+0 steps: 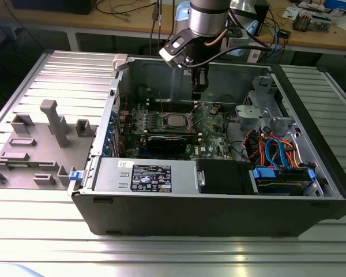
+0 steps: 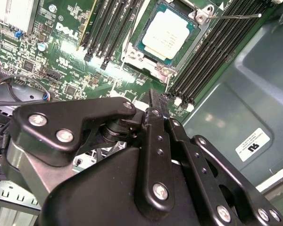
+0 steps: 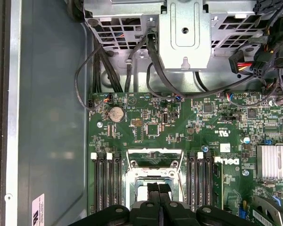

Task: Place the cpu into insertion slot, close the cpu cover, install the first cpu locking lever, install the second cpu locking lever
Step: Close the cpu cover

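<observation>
Toward the exterior view's left of my closed, empty gripper [image 1: 199, 89], I see the cpu [image 1: 174, 120] seated lower down.

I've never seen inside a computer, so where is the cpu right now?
In the exterior view the cpu lies mid-case on the green motherboard; in the second wrist view black memory slots flank it.

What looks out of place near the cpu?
One thin lever sticks out sideways from beside the cpu, across the memory slots, and seems not latched down. The cpu itself lies flat and square. Nothing else stands out.
</observation>
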Tool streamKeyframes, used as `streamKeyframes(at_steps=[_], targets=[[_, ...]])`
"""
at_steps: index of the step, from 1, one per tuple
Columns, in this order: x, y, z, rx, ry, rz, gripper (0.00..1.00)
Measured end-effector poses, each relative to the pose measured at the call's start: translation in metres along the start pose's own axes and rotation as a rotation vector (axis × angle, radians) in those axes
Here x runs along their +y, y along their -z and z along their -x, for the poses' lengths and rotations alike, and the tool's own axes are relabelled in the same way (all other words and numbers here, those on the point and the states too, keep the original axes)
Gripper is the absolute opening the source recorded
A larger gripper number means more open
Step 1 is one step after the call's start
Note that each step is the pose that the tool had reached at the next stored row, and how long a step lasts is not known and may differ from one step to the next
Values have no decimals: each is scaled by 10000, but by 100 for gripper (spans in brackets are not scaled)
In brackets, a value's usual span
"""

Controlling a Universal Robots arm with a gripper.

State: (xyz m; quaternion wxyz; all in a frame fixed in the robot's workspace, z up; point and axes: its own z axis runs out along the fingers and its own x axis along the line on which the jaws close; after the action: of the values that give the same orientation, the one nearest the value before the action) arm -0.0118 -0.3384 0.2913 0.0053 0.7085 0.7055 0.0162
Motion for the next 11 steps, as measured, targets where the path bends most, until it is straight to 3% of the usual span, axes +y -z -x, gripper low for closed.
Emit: streamKeyframes(at_steps=[7, 11], targets=[[14, 0, 0, -1, -1, -1, 11], [54, -3, 0, 0, 0, -1, 11]])
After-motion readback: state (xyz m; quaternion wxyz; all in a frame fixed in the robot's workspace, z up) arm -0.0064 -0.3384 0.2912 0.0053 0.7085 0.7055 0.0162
